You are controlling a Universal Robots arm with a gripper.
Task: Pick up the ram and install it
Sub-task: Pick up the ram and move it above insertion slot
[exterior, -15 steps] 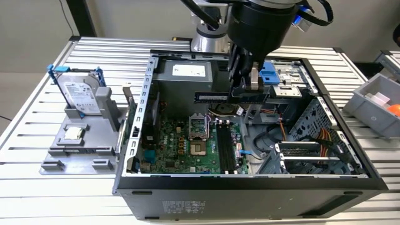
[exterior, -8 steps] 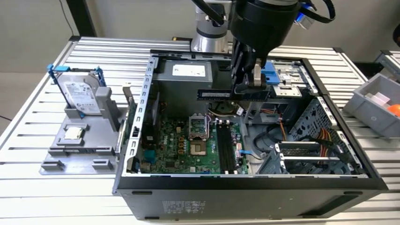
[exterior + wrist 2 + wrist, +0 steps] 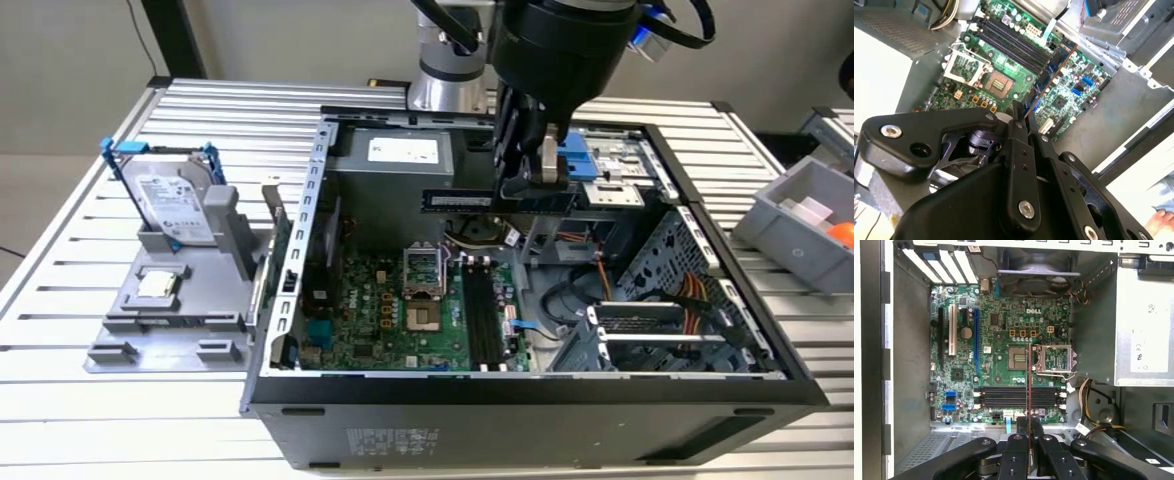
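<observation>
1. Exterior view: the ram [image 3: 461, 202] hangs level in the air above the open computer case [image 3: 534, 392], its flat face to the camera. Its middle is pinched in the gripper [image 3: 531, 182] and the ends jut toward the exterior view's left and right.
2. The jaws are clamped together on the middle of the stick, one black finger on each face.
3. In the first wrist view the ram [image 3: 1029, 385] shows edge-on as a thin dark line running out from the fingertips over the motherboard [image 3: 1004, 330]. It lies crosswise to the long black memory slots [image 3: 1019, 396] below, well clear of them.
4. The arm comes down from above, its glossy black wrist pointing straight into the case.
5. The stick is a thin, flat board, bluish-green in the second wrist view [image 3: 1051, 70]. The case walls are dull grey sheet metal.
</observation>
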